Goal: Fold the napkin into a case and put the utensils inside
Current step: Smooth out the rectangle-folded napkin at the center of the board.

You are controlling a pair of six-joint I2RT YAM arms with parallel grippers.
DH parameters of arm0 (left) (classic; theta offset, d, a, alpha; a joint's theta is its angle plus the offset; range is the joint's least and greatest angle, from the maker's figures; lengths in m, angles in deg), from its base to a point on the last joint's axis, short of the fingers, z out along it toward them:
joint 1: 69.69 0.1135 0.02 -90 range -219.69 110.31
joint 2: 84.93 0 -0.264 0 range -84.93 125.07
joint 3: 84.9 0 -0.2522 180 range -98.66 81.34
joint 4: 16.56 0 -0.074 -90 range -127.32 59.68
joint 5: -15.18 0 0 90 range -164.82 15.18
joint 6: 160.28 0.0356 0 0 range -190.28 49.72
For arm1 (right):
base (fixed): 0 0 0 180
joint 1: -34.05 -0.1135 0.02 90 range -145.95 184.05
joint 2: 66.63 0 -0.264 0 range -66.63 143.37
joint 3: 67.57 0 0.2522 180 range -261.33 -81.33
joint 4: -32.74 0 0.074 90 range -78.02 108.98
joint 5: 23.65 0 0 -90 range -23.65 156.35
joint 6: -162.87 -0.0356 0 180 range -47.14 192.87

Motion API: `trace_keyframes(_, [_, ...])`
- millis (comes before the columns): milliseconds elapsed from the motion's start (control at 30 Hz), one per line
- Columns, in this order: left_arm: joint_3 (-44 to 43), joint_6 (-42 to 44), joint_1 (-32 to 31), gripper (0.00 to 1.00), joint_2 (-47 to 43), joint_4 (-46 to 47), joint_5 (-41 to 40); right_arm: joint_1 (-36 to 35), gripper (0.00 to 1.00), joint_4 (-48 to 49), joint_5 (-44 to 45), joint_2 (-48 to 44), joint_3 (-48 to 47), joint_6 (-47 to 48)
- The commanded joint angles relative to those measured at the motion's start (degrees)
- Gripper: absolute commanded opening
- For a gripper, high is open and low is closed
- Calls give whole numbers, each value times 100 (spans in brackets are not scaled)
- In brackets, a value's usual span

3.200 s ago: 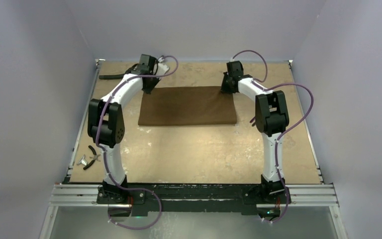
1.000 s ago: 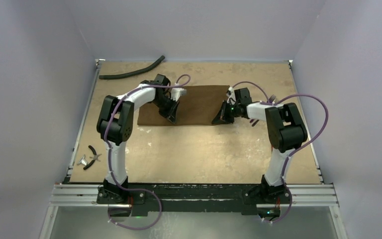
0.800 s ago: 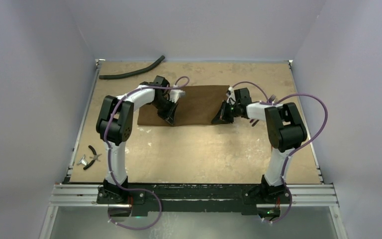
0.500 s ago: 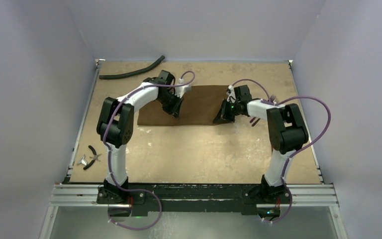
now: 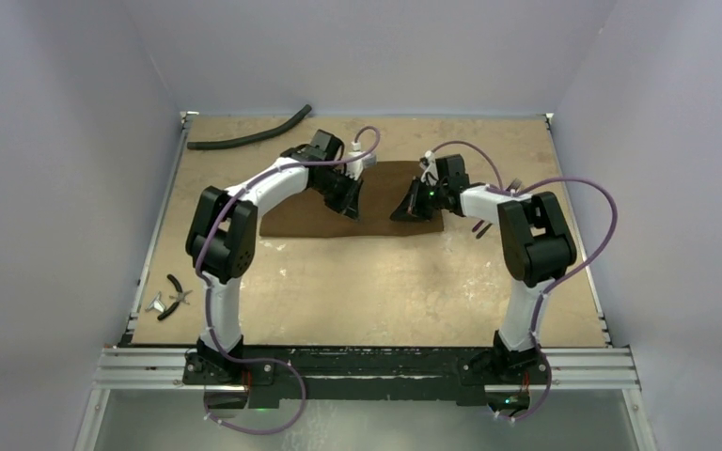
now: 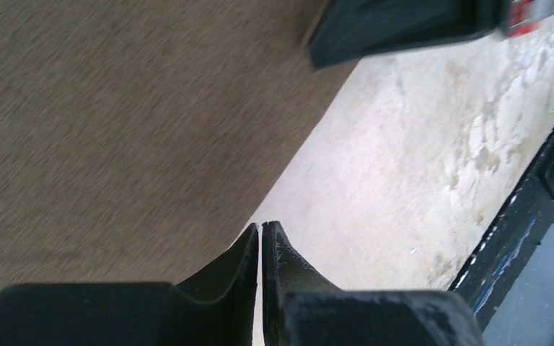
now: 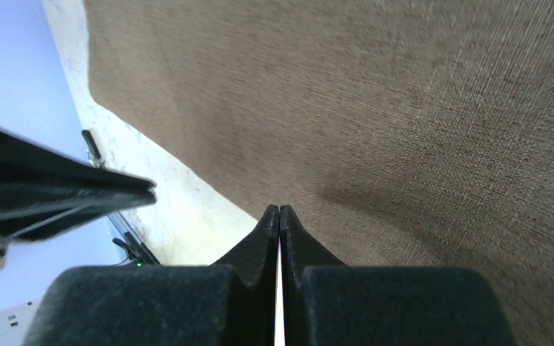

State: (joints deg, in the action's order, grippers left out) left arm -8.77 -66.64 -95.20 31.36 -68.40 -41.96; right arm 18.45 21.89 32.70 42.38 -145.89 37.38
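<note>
Napkin point(image 5: 376, 221): flat on the worktop point(image 5: 376, 282), centre-far, as a wide brown rectangle. No raised flap or pocket is made out from above.

Utensils point(image 5: 478, 226): slim dark pieces are noted just beside the napkin's right edge, largely masked by the right arm. None lies on the cloth.

Left gripper point(image 5: 351, 207): drawn shut. In its wrist view the tips meet at the napkin's near edge, and no cloth is seen pinched between them.
Right gripper point(image 5: 402, 211): likewise pressed together, tips over the cloth, nothing seen held. Both wrist views are motion-blurred.

Change over the last second: both grippers have been carried from the napkin's near edge inward toward its middle and slightly farther back, the left one more. They now face each other, near but apart.

Against the oldest frame: the grippers were then at the napkin's two far corners. The black hose point(image 5: 249, 136) was then mostly covered by the left arm and is now fully exposed. The napkin's outline is read as essentially unchanged. The pliers point(image 5: 174, 296) at the left edge are unmoved.

Judgement: no new fold can be credited to this pass; it may be a smoothing stroke. Case not yet formed, loading not started.
</note>
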Motion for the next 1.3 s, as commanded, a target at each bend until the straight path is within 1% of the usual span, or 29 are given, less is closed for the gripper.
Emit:
trace_keyframes(0, [52, -455, -217, 6, 125, 671, 451, -49, 0, 118, -209, 211, 103, -144])
trace_keyframes(267, [38, -1138, -344, 5, 566, 1458, 1024, -41, 0, 520, -228, 481, 534, -205])
trace_keyframes(467, [206, -1178, -481, 5, 846, 1599, 1140, -40, 0, 412, -177, 461, 522, -131])
trace_keyframes(533, [377, -1109, -489, 5, 885, 1556, 1050, -39, 0, 420, -177, 447, 539, -121])
trace_keyframes(667, [488, -719, -436, 3, 942, 1002, 756, -29, 0, 389, -133, 404, 566, -92])
trace_keyframes(767, [525, -555, -268, 3, 982, 780, 649, -25, 0, 393, -117, 359, 588, -83])
trace_keyframes(833, [517, -538, -90, 3, 993, 701, 752, -23, 0, 417, -124, 336, 611, -77])
trace_keyframes(900, [489, -606, 115, 3, 1009, 661, 1059, -23, 0, 418, -137, 332, 646, -75])
trace_keyframes(967, [435, -837, 285, 2, 1013, 698, 1665, -24, 0, 430, -150, 332, 667, -52])
trace_keyframes(1033, [329, -1058, 319, 2, 985, 733, 2272, -28, 0, 434, -151, 350, 662, -46])
trace_keyframes(1067, [337, -1240, 303, 2, 929, 905, 2525, -21, 0, 430, -147, 359, 657, -44])
trace_keyframes(1167, [468, -2034, 229, 3, 807, 1823, 3272, -27, 0, 458, -143, 375, 642, -55])
trace_keyframes(1200, [417, -2125, 203, 3, 833, 1945, 3305, -25, 0, 466, -138, 378, 641, -61])
trace_keyframes(1267, [228, -2139, 188, 3, 999, 1854, 3235, -23, 0, 464, -99, 354, 649, -69])
